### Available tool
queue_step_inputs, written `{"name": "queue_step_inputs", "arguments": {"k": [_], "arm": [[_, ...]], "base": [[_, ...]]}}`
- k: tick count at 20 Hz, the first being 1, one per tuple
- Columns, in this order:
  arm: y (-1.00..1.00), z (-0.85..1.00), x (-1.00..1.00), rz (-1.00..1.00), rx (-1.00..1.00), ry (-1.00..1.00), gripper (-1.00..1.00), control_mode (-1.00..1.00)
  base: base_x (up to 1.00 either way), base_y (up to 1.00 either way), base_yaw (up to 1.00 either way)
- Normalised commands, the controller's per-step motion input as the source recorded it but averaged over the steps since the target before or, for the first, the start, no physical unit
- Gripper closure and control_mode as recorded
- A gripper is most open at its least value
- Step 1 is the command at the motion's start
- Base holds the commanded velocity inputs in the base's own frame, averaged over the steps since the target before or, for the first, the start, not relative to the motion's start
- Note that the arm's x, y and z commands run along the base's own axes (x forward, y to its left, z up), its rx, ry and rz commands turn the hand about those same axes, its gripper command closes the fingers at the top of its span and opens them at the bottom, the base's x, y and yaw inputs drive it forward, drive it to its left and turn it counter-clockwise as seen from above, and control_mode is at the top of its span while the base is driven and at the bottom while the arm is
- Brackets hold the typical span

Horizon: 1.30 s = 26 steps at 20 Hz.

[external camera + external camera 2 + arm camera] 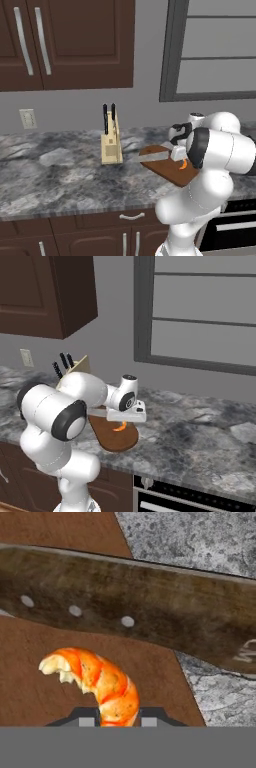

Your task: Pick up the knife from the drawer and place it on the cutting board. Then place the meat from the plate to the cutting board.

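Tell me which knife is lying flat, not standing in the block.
The brown-handled knife, lying across the cutting board beside the meat. The black-handled knives stand upright in the knife block.

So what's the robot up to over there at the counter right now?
The white arm has its pincer low over the cutting board on the grey stone counter. The shrimp-like meat sits between the fingertips, on or just above the board; whether it is gripped is unclear. The brown-handled knife already lies across the board, its handle overhanging the edge.
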Motion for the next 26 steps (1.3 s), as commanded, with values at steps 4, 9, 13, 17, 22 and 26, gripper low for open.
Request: {"name": "queue_step_inputs", "arguments": {"k": [4,9,13,17,22,26], "arm": [[0.00,0.00,-0.48,0.00,0.00,0.00,-1.00,-1.00],[0.00,0.15,-0.43,0.00,0.00,0.00,-1.00,-1.00],[0.03,0.34,-0.38,0.00,0.00,0.00,-1.00,-1.00],[0.03,0.55,-0.43,0.00,0.00,0.00,-1.00,-1.00],[0.00,0.52,-0.55,0.00,0.00,0.00,-1.00,-1.00],[0.00,0.49,-0.79,0.00,0.00,0.00,-1.00,-1.00]], "base": [[0.00,0.00,0.00],[0.00,0.00,0.00],[0.00,0.00,0.00],[0.00,0.00,0.00],[0.00,0.00,0.00],[0.00,0.00,0.00]]}}
